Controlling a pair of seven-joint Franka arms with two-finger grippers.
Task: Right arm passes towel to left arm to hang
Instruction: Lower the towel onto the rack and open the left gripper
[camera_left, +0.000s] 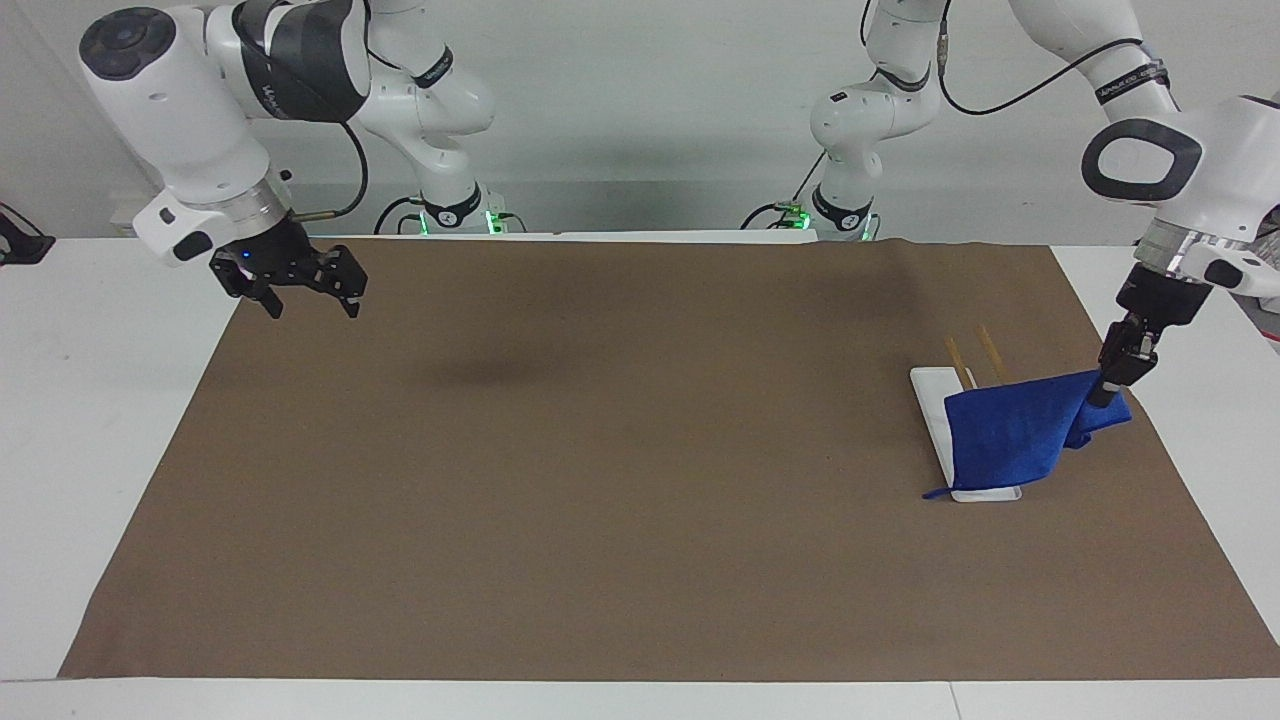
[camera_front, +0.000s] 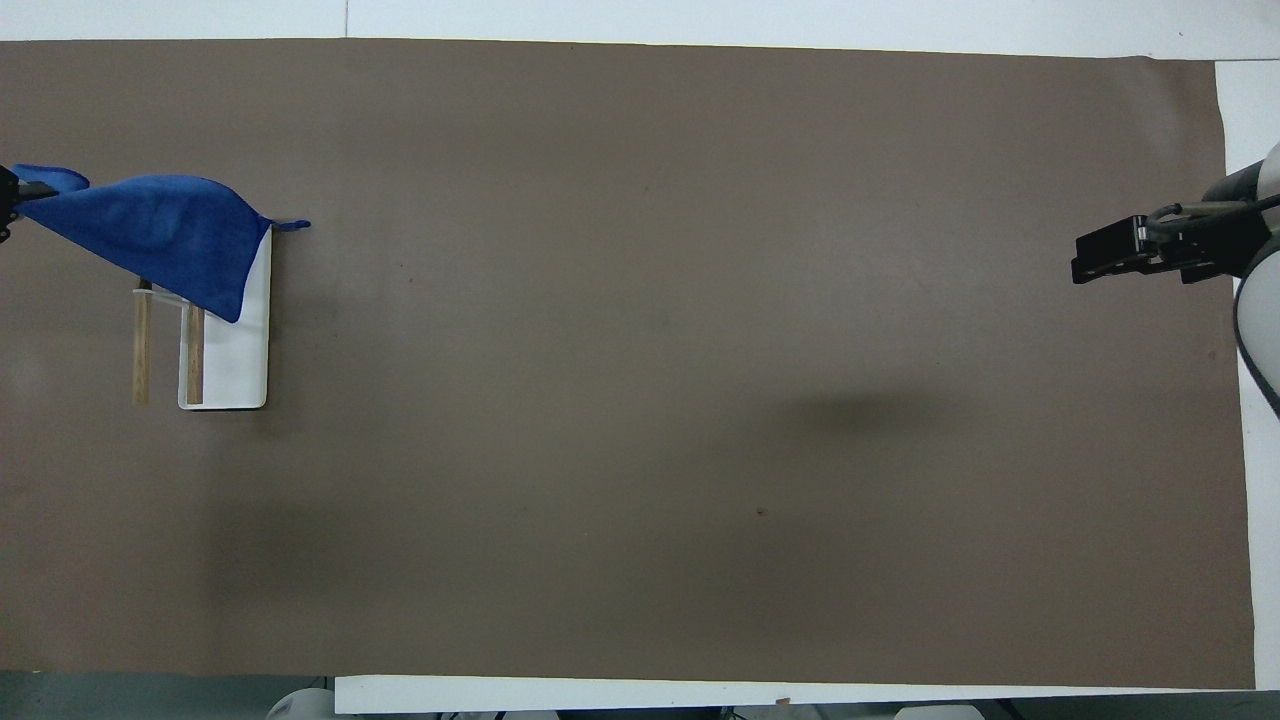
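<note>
The blue towel (camera_left: 1012, 430) is draped over the wooden bars of a small rack (camera_left: 968, 366) on a white base at the left arm's end of the table. It also shows in the overhead view (camera_front: 160, 235), with its loop tail (camera_front: 290, 225) lying off the base's corner. My left gripper (camera_left: 1108, 388) is shut on the towel's upper corner, over the mat just beside the rack; only its tip shows at the edge of the overhead view (camera_front: 8, 192). My right gripper (camera_left: 300, 295) is open and empty, raised over the mat's edge at the right arm's end.
A brown mat (camera_left: 620, 480) covers most of the white table (camera_left: 90, 420). The rack's white base (camera_front: 240, 370) and two wooden bars (camera_front: 142, 345) show in the overhead view. The right gripper (camera_front: 1110, 252) shows there too.
</note>
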